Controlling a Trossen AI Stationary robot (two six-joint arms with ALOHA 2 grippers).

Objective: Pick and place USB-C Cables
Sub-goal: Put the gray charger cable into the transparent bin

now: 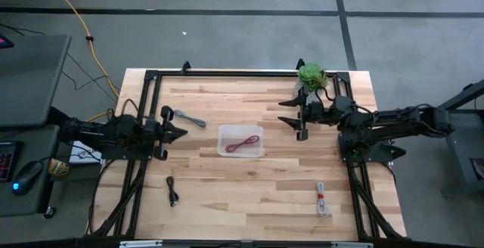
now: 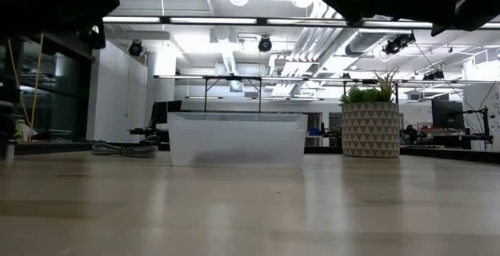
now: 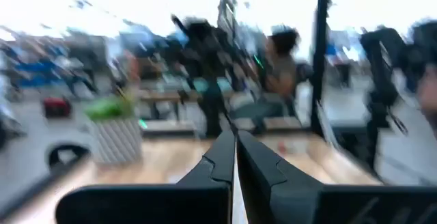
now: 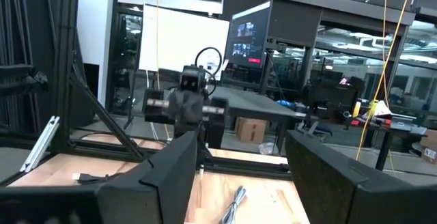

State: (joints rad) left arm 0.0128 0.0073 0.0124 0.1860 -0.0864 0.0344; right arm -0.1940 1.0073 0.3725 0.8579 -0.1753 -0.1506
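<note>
Four small cable bundles show in the high view. The grey one (image 1: pixel 189 117) lies on the wood just beyond my left gripper (image 1: pixel 181 132), whose fingers are shut (image 3: pixel 235 157) with nothing between them. The dark red one (image 1: pixel 242 144) lies inside a clear container (image 1: pixel 224 133). The black one (image 1: pixel 172 191) and the white one with a red tie (image 1: pixel 323 199) rest toward the near edge. My right gripper (image 1: pixel 283 112) hovers open (image 4: pixel 239 162) right of the container, above the table. The right wrist view shows the grey cable (image 4: pixel 235 203) ahead.
A green plant in a patterned pot (image 1: pixel 311 75) (image 2: pixel 371 129) stands at the far edge, close behind my right gripper. The clear container (image 2: pixel 237 139) sits mid-table. A black frame (image 1: pixel 227 73) rims the table. A yellow cord (image 1: pixel 76 17) runs across the floor.
</note>
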